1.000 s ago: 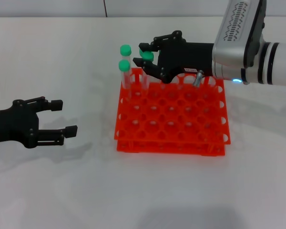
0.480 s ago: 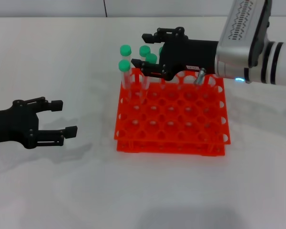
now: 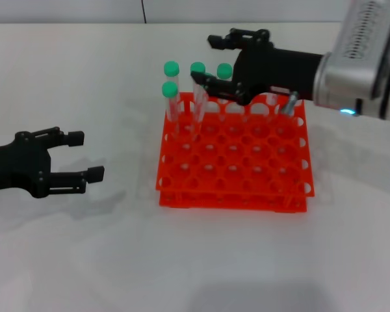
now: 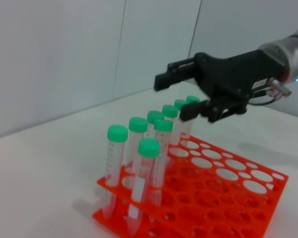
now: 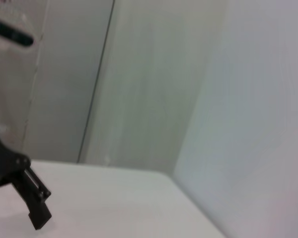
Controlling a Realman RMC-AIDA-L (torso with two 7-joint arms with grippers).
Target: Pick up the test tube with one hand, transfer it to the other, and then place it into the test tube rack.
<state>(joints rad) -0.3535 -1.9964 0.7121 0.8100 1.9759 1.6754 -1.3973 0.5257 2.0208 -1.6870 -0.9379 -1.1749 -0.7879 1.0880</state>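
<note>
Right gripper (image 3: 210,60) first: its fingers (image 3: 205,82) are spread wide with nothing between them, one finger above and one below, hanging over the far edge of the test tube rack (image 3: 234,156). From the left wrist view the same open fingers sit just beside the last green caps in the row, not closed on any of them. The silver-white arm with its blue light (image 3: 346,112) reaches in from the right.

The test tube (image 3: 225,71) that sits nearest those fingers is upright in a far hole of the rack, cap up, alongside the other green-capped tubes (image 3: 171,68), most of them along the rack's far edge. Which of them was the latest to go in I cannot tell for certain.

Over on the left, the left gripper (image 3: 79,156) holds nothing either, fingers apart, low above the bench (image 3: 84,260), well apart from the rack.

So my read is that this is the placing step at its tail end, tube seated and let go. The next move, as I judge it, calls for lifting the right gripper straight up and away without clipping the neighbouring caps, since the fingers are so close to them.
</note>
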